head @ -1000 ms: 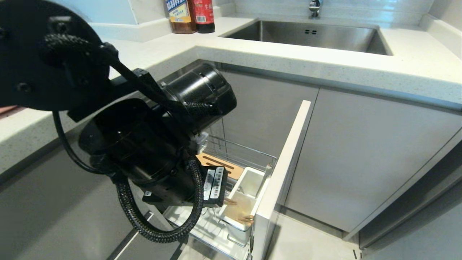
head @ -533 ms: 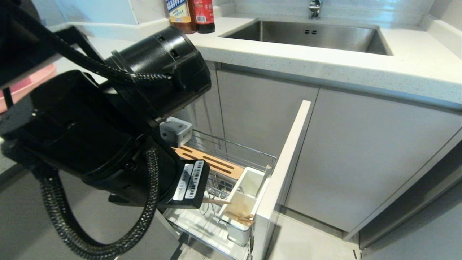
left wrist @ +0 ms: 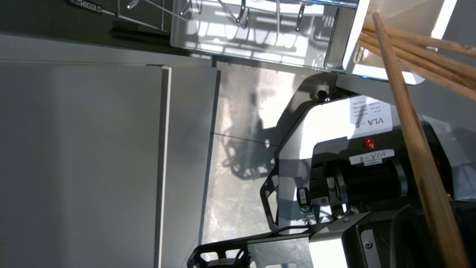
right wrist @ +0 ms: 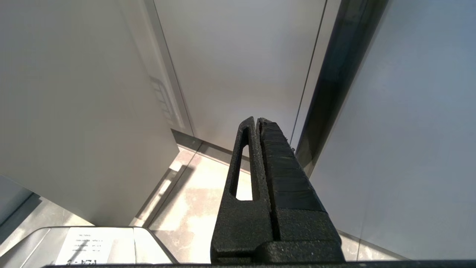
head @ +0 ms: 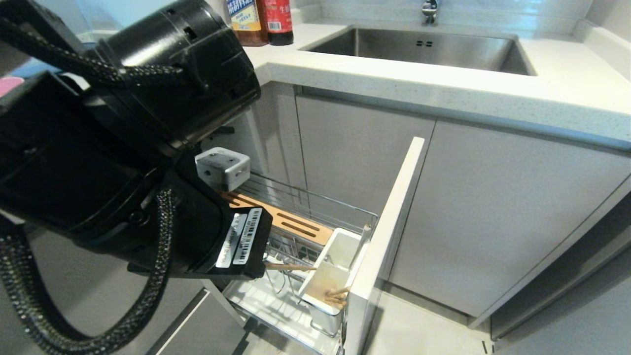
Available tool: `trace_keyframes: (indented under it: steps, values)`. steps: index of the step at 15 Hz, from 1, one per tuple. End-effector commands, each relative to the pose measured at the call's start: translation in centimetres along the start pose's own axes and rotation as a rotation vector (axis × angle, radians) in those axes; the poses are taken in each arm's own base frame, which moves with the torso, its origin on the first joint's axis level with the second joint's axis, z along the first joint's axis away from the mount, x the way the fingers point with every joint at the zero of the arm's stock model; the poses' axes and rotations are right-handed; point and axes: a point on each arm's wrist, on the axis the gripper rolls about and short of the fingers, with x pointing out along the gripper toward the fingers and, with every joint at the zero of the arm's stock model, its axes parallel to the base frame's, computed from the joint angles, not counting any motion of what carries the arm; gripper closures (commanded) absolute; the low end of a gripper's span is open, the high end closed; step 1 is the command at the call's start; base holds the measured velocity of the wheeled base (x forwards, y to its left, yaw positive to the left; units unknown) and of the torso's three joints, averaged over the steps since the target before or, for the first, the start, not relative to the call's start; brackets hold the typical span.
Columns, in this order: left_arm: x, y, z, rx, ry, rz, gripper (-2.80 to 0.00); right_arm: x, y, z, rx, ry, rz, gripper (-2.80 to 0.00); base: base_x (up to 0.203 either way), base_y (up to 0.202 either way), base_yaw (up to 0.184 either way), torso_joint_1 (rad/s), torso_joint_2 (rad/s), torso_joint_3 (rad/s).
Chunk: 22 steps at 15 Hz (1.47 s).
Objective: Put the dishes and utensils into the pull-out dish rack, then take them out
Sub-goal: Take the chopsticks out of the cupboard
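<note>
Head view: left gripper (head: 263, 266) clamps one chopstick (head: 291, 267), long axis level, tip toward utensil cup (head: 328, 281).

a long wooden chopstick (left wrist: 409, 134) crosses close to the lens; more chopsticks (left wrist: 427, 56) slant out of a white utensil cup (left wrist: 394, 74); chrome wire rack (left wrist: 238, 15) beside that cup
</note>
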Motion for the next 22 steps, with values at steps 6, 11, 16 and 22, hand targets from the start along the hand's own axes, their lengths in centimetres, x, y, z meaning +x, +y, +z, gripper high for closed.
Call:
trace_keyframes:
  steps: [6,11,16,22]
  values:
    - [-4.1,1.5,-0.4,-0.061,-0.166,-0.028,0.0,0.0,0.0,0.0,0.0,0.002,0.001,0.0,0.0,0.0,0.0,0.0,0.0,0.0]
    - [-7.8,2.7,0.3,-0.197,-0.557,0.01,0.0,0.0,0.0,0.0,0.0,0.002,0.001,0.0,0.0,0.0,0.0,0.0,0.0,0.0]
    - [-10.5,3.2,1.1,-0.247,-0.776,-0.041,0.0,0.0,0.0,0.0,0.0,0.002,0.001,0.0,0.0,0.0,0.0,0.0,0.0,0.0]
    - [-12.6,4.3,3.9,-0.383,-1.053,0.03,0.0,0.0,0.0,0.0,0.0,0.002,0.001,0.0,0.0,0.0,0.0,0.0,0.0,0.0]
